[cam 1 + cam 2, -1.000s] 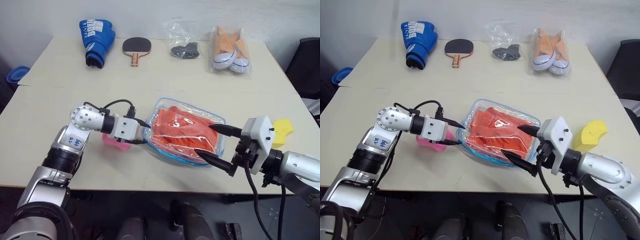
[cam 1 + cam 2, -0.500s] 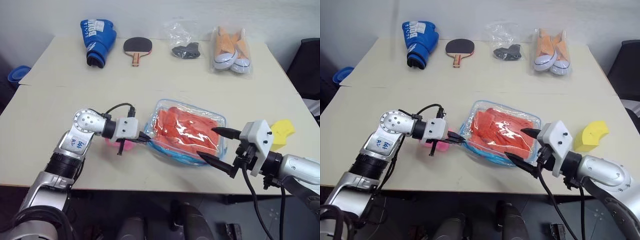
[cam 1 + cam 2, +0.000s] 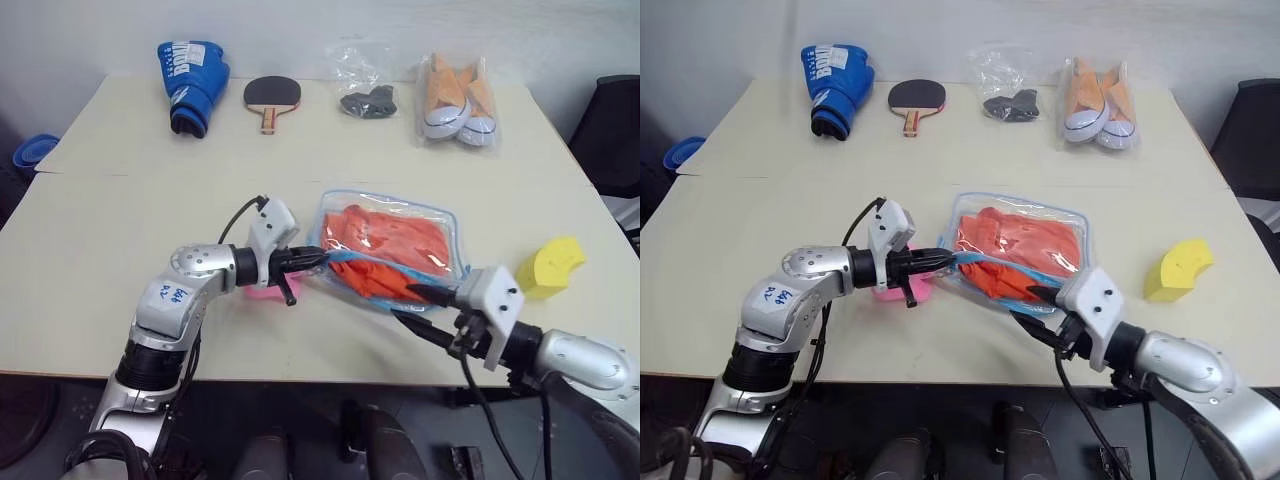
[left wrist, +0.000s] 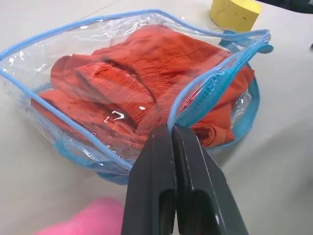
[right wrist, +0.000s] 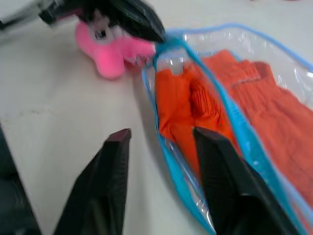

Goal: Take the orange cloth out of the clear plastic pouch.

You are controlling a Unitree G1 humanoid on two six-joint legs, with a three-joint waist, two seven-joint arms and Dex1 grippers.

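Observation:
The clear plastic pouch with light blue zipper edging lies mid-table, its left end raised. Inside it, the orange cloth is folded and shows through the plastic; in the left wrist view the orange cloth bulges at the parted zipper. My left gripper is shut on the blue edging at the pouch's left end. At the pouch's near edge my right gripper has its fingers apart. One finger lies over the pouch's blue rim and the other finger is over bare table.
A pink toy lies under my left gripper. A yellow foam wedge sits at the right. Along the far edge are a blue boxing glove, a paddle, a bag with a black item and bagged sneakers.
My left gripper shut on the pouch's edging, rolled, and lifted that end, shifting the pouch right. My right gripper sank to the pouch's near edge and its fingers narrowed.

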